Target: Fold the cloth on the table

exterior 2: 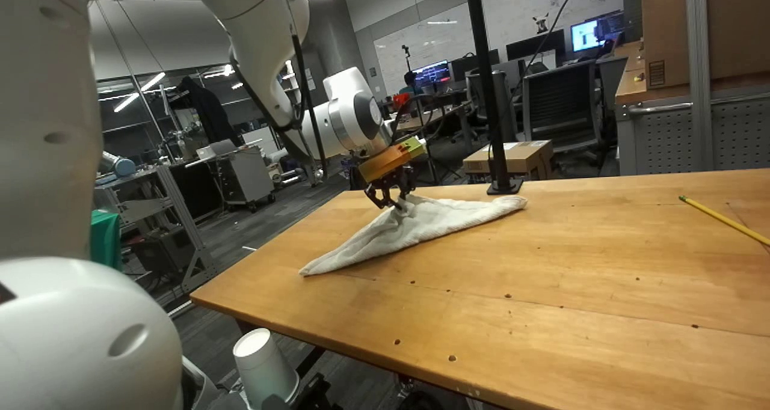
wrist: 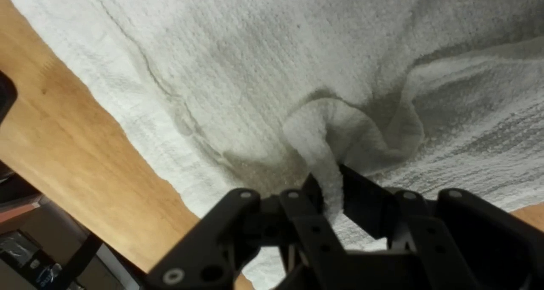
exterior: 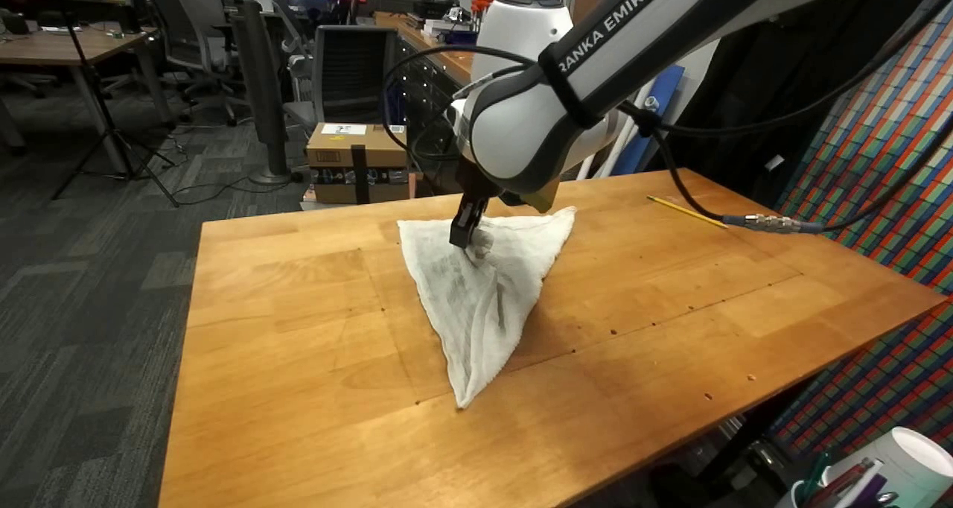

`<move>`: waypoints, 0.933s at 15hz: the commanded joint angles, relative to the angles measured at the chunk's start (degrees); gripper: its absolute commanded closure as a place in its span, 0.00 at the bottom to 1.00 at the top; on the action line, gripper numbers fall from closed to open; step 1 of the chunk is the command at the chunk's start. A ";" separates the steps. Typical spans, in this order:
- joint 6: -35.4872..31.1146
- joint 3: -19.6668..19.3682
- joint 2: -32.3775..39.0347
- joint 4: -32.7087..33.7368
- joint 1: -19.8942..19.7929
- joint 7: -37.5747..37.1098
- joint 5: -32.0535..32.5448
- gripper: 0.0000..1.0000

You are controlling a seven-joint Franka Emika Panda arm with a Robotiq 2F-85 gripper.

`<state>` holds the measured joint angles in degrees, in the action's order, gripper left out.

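Observation:
The white cloth lies on the wooden table in a roughly triangular shape, with one point toward the front in an exterior view. It also shows in an exterior view, with a raised bunch under the gripper. My gripper points down at the cloth near its back edge; it also shows in an exterior view. In the wrist view, my gripper's fingertips are closed on a pinched fold of the cloth. The cloth around the pinch is wrinkled, and most of it rests on the table.
A yellow pencil lies on the table, away from the cloth. A black post stands at the table edge close to a cloth corner. A cable with a metal connector hangs near the pencil. A cardboard box stands beyond the table.

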<state>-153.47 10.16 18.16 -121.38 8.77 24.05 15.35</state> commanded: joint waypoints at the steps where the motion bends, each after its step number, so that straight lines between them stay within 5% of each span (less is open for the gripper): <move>1: -0.82 0.04 1.24 3.54 0.49 -0.19 1.26 0.94; 14: -1.24 -0.09 2.43 6.02 1.04 -0.26 1.93 0.94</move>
<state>-153.52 10.19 18.95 -116.79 9.30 24.06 15.67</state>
